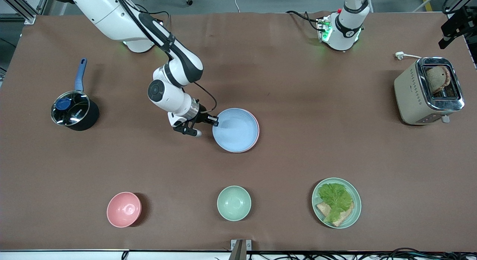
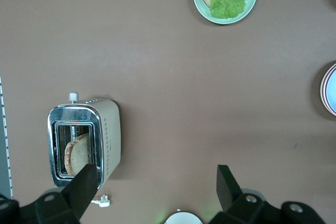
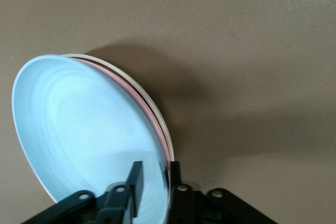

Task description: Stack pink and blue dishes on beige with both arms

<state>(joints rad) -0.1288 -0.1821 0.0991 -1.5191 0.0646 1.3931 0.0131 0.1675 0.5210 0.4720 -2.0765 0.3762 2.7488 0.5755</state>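
Observation:
The light blue plate (image 1: 235, 130) lies on top of a stack in the middle of the table. Under it the pink plate shows only as a thin rim (image 1: 257, 133). The right wrist view shows the blue plate (image 3: 84, 129) on the pink rim (image 3: 122, 83), with the beige plate's rim (image 3: 118, 73) lowest. My right gripper (image 1: 214, 121) (image 3: 156, 174) is nearly closed and straddles the stack's edge at the right arm's end, one finger over the blue plate, one outside the rims. My left gripper (image 2: 157, 182) waits open and empty, high over the table by its base, at the right edge of the front view.
A lidded pot (image 1: 74, 110) stands toward the right arm's end. A pink bowl (image 1: 124, 209), a mint bowl (image 1: 234, 203) and a green plate with lettuce and bread (image 1: 336, 203) line the edge nearest the front camera. A toaster (image 1: 428, 90) holds bread at the left arm's end.

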